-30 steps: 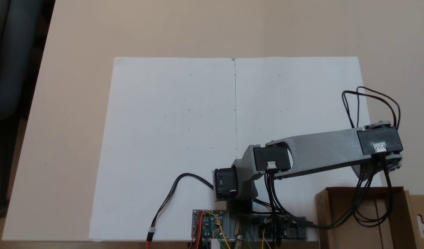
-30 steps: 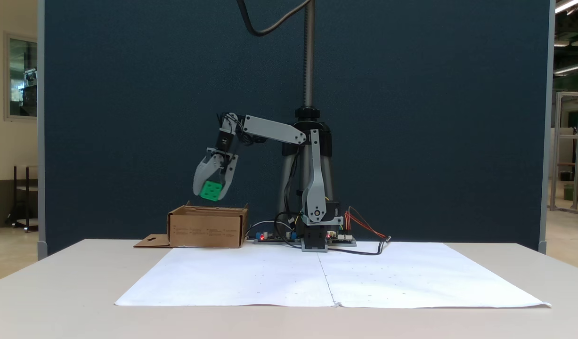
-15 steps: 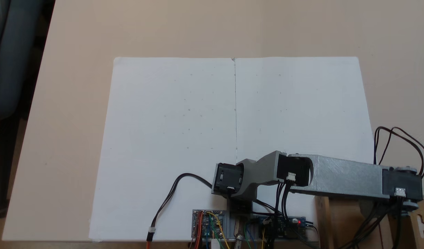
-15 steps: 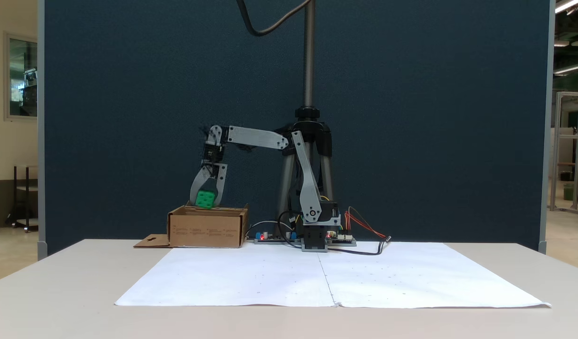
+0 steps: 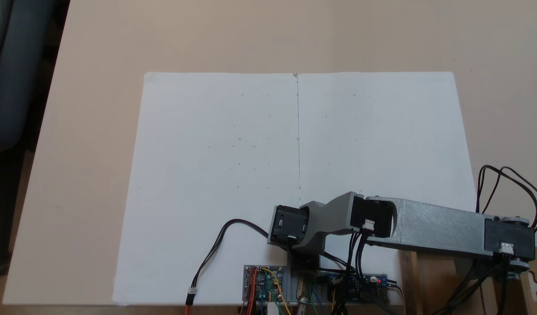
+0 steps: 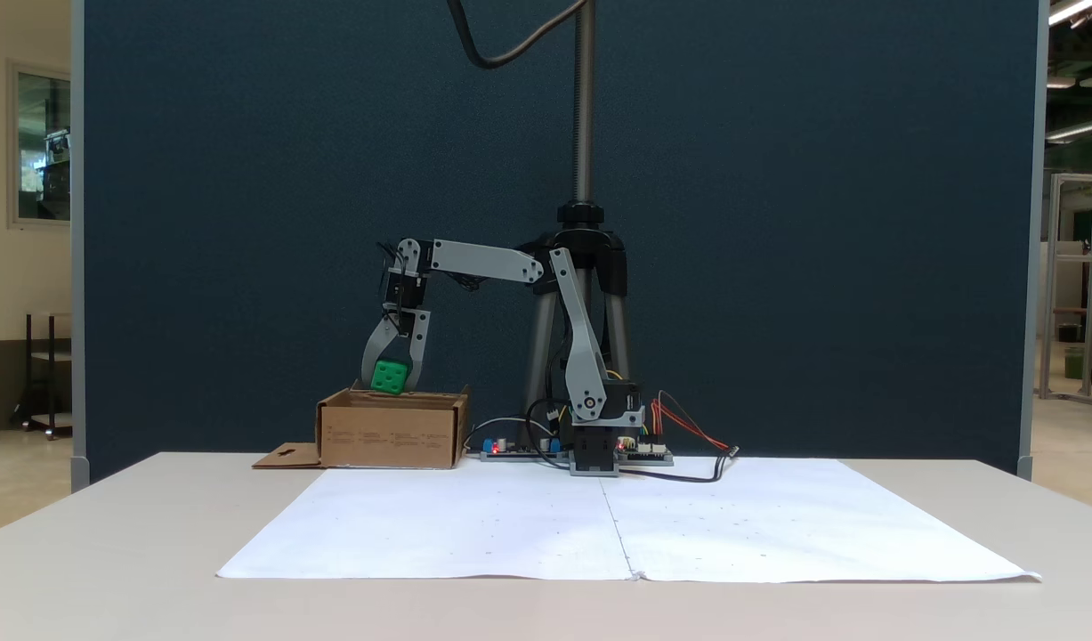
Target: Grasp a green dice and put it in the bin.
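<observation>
Going left to right in a fixed view, the plain brown cardboard bin (image 6: 392,429) sits on the smooth table (image 6: 109,552), a boxy thing with low walls and a flat flap sticking out on its left. The gripper (image 6: 389,385) hangs straight down over it, its grey plastic fingers clamped on the green dice (image 6: 390,376), a little rounded cube just above the rim. Further right, the white paper sheet (image 6: 777,534) lies flat, and the other fixed view has the chunky grey arm (image 5: 430,225) reaching across the bin (image 5: 410,280).
</observation>
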